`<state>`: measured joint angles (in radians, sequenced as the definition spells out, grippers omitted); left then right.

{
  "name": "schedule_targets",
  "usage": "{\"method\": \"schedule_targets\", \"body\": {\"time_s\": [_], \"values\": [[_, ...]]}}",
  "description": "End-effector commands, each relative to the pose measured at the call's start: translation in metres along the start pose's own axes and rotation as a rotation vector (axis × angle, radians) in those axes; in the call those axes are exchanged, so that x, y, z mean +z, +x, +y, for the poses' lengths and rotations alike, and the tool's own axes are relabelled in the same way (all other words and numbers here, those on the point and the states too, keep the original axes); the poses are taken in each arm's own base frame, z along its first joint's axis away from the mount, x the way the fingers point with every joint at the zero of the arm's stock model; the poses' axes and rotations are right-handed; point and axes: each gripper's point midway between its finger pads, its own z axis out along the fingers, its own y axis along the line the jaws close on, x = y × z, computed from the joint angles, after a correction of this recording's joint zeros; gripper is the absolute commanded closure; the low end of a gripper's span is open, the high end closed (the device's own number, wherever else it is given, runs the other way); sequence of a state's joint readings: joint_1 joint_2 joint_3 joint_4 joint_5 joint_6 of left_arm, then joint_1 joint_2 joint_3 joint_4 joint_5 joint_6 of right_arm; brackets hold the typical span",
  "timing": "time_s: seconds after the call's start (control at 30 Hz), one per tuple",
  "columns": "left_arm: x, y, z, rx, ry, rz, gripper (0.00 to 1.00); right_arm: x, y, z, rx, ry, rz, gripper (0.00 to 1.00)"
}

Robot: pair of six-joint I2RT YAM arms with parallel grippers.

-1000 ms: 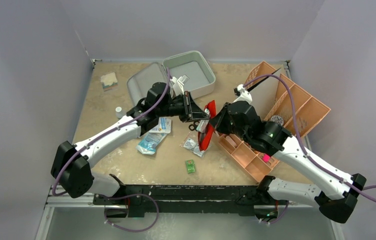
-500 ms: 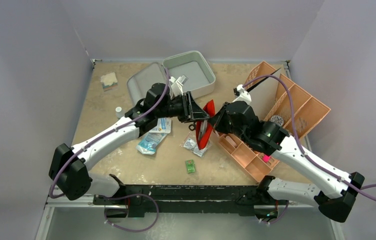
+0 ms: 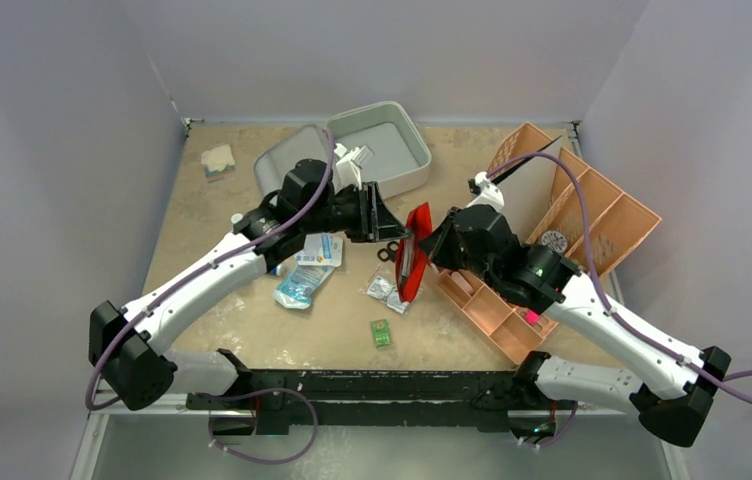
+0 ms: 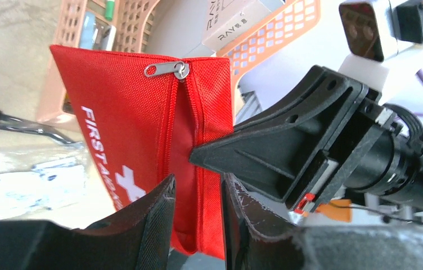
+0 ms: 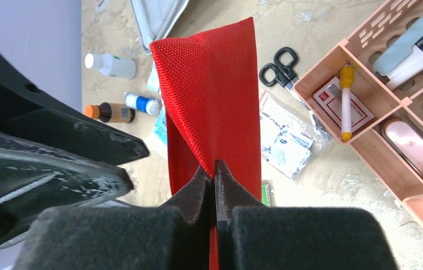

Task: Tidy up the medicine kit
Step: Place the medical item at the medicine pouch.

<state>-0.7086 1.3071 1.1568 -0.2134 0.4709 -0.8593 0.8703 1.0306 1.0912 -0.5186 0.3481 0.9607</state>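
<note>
A red first-aid pouch hangs above the table's middle, held by my right gripper. My right gripper is shut on the pouch's edge; in the right wrist view the pads pinch the red fabric. My left gripper comes from the left; in the left wrist view its fingers are parted at the pouch by the zipper seam, with the pull at the top. The medicine kit, a pale grey clamshell case, lies open at the back.
An orange compartmented tray stands at the right, holding tubes and packets. Black scissors, foil packets, a blue-white packet and a green packet lie under the pouch. Small bottles lie at the left.
The left arm has lifted and shifted back a little at the pouch. The pouch has turned slightly in the right gripper. The right arm has barely moved.
</note>
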Motion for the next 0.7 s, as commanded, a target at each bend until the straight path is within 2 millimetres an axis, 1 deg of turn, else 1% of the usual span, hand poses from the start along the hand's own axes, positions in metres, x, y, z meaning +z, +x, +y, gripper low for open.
{"method": "schedule_targets", "body": {"time_s": [0.0, 0.07, 0.23, 0.3, 0.4, 0.47, 0.53, 0.6, 0.67], "values": [[-0.024, -0.013, -0.016, 0.243, -0.023, -0.015, 0.67, -0.010, -0.002, -0.003, -0.010, -0.010, -0.008, 1.00], [-0.032, -0.015, -0.007, 0.332, -0.090, 0.006, 0.65, -0.016, -0.001, -0.007, -0.020, -0.014, -0.003, 1.00], [-0.053, -0.024, 0.031, 0.544, -0.318, 0.086, 0.65, -0.031, -0.002, -0.015, -0.042, -0.030, -0.017, 1.00], [-0.063, -0.025, 0.053, 0.632, -0.424, 0.137, 0.65, -0.038, -0.004, -0.019, -0.054, -0.032, -0.024, 1.00], [-0.079, -0.034, 0.088, 0.726, -0.611, 0.180, 0.64, -0.048, -0.008, -0.023, -0.061, -0.040, -0.044, 1.00], [-0.091, -0.040, 0.113, 0.720, -0.740, 0.203, 0.63, -0.055, -0.011, -0.025, -0.065, -0.049, -0.059, 1.00], [-0.104, -0.044, 0.138, 0.675, -0.836, 0.234, 0.63, -0.061, -0.014, -0.025, -0.071, -0.059, -0.070, 1.00], [-0.115, -0.045, 0.160, 0.600, -0.885, 0.259, 0.64, -0.067, -0.017, -0.027, -0.077, -0.066, -0.083, 1.00], [-0.122, -0.044, 0.178, 0.553, -0.909, 0.274, 0.64, -0.072, -0.019, -0.027, -0.084, -0.072, -0.092, 1.00]]}}
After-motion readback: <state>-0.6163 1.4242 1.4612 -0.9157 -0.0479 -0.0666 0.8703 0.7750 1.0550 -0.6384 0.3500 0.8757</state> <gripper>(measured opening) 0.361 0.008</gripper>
